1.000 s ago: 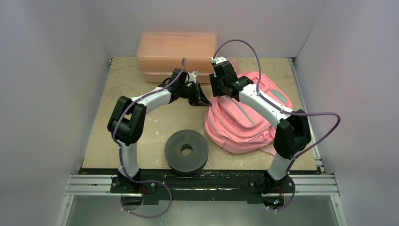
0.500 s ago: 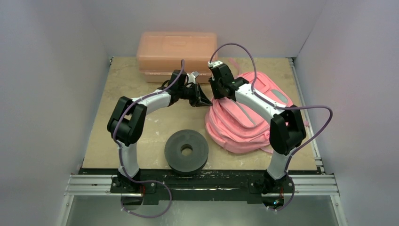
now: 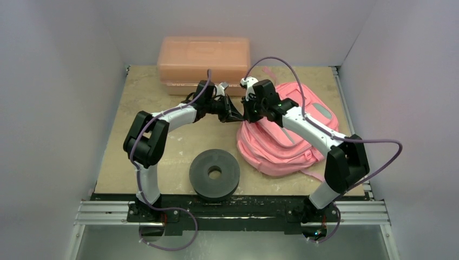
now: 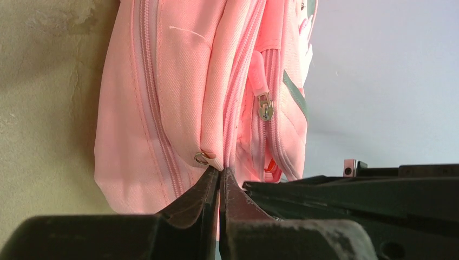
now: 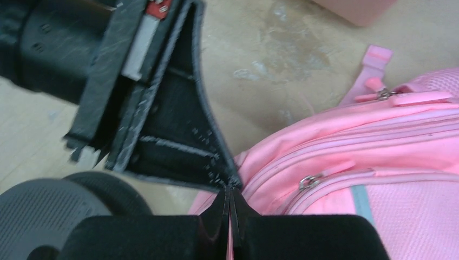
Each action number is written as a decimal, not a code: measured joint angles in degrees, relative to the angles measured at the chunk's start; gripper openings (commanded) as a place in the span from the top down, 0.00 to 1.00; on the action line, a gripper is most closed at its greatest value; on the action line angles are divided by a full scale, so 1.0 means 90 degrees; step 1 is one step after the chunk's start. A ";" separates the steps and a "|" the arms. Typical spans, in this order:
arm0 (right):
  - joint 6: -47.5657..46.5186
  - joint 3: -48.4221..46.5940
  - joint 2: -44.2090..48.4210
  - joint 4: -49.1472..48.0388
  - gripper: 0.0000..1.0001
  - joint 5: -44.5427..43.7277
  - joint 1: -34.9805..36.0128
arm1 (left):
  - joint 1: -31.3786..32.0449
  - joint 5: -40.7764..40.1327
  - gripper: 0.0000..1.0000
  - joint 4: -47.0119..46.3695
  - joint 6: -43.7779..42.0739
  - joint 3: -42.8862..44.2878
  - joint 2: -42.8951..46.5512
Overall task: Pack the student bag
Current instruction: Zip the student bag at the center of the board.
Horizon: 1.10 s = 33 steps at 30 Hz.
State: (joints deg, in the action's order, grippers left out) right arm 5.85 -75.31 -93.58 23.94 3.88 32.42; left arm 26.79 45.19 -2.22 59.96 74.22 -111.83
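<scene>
The student bag (image 3: 287, 143), a soft bright-pink backpack, lies flat on the right half of the table. My left gripper (image 3: 236, 117) and right gripper (image 3: 248, 115) meet tip to tip at its far-left corner. In the left wrist view the left gripper (image 4: 220, 172) is shut on a pink pull tab with a metal ring (image 4: 203, 158) at the seam of the bag (image 4: 173, 81). In the right wrist view the right gripper (image 5: 231, 190) is shut at the edge of the bag (image 5: 379, 162), touching the left gripper's fingers (image 5: 178, 146).
A rigid salmon-pink plastic box (image 3: 203, 57) stands at the back, just behind both grippers. A black foam roll with a centre hole (image 3: 214, 173) sits near the front, left of the bag. A pink strap end (image 5: 373, 59) lies on the table beyond the bag.
The right gripper has moved toward the front to meet the left gripper at the bag's corner, and its elbow has swung right. The left arm has stayed put.
</scene>
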 measured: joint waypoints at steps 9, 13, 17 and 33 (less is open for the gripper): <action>0.0194 0.0095 0.0386 0.0129 0.54 -0.0503 0.0017 | -0.0002 0.0002 1.00 -0.0325 0.0214 -0.0163 0.0029; 0.0277 -0.0772 -0.0107 0.0561 0.44 -0.1231 0.0017 | -0.0002 -0.0002 1.00 -0.0525 0.0345 -0.0316 0.0104; 0.0243 -0.1362 -0.0619 0.0784 0.42 -0.1651 0.0015 | 0.0005 -0.0002 1.00 -0.0614 0.0418 -0.0362 0.0228; -0.0148 -0.0984 -0.0656 0.0780 0.79 -0.0376 -0.0267 | 0.0126 0.0126 1.00 -0.0908 0.0806 -0.0500 0.0306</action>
State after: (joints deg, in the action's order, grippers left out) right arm 4.51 -84.16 -99.48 30.96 0.49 30.02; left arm 27.92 46.33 -10.39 67.22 69.71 -109.08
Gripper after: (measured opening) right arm 0.306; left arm 0.008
